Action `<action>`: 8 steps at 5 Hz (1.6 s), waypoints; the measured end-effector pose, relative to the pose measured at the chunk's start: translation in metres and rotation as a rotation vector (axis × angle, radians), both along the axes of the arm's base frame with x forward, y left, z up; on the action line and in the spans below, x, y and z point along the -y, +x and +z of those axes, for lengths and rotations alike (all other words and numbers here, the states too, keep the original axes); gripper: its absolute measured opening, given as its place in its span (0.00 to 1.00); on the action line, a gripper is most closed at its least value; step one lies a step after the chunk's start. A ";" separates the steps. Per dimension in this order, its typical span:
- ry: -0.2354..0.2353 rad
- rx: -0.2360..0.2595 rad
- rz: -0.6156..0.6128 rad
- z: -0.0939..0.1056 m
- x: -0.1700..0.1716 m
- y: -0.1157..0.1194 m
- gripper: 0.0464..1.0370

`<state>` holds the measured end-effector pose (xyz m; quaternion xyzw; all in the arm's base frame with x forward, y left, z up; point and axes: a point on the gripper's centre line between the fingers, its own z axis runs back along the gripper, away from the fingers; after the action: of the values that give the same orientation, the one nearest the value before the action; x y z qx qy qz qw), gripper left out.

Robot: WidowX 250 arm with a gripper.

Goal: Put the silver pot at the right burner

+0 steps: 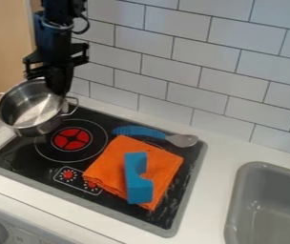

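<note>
Your desk (206, 195) carries the stove (20, 155), with the sink (237, 200) set in to the right. Your arm (52, 40) hangs over the stove's back left corner, close to the wall (131, 71).

The orange cloth (106, 164) is your main trouble: it lies across the stove's right part, hiding where I'd expect the right burner. Set the pot (36, 125) down there and it could settle crooked on the folds or drag the cloth along.

The pot is at the far left, tilted, behind and left of the left burner (71, 139). Held off-centre by its rim, it could swing or twist loose if you move fast, and its near handle (71, 107) could snag the cloth if you cross low.

The spoon (182, 140) lies behind the cloth, where the pot might knock it. The blue block (138, 178) stands on the cloth and could tip the pot or get shoved off.

Your fingers (59, 83) look pinched on the pot's rim; a weak bite there would let it slip.
</note>
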<state>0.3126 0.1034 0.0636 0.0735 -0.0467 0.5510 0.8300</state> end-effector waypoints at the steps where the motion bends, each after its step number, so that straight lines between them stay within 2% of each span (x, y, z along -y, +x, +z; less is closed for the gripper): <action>1: 0.026 -0.023 -0.045 -0.004 0.005 0.018 0.00; 2: 0.033 -0.061 -0.082 -0.017 0.014 0.025 0.00; 4: 0.036 -0.097 -0.175 -0.034 0.039 0.036 0.00; 5: 0.037 -0.109 -0.191 -0.037 0.039 0.038 0.00; 6: 0.050 -0.141 -0.229 -0.041 0.043 0.038 0.03; 7: 0.038 -0.157 -0.230 -0.042 0.046 0.039 0.18; 8: 0.038 -0.145 -0.214 -0.042 0.047 0.040 0.44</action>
<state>0.3528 0.0568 0.0218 0.1234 -0.0049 0.4515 0.8837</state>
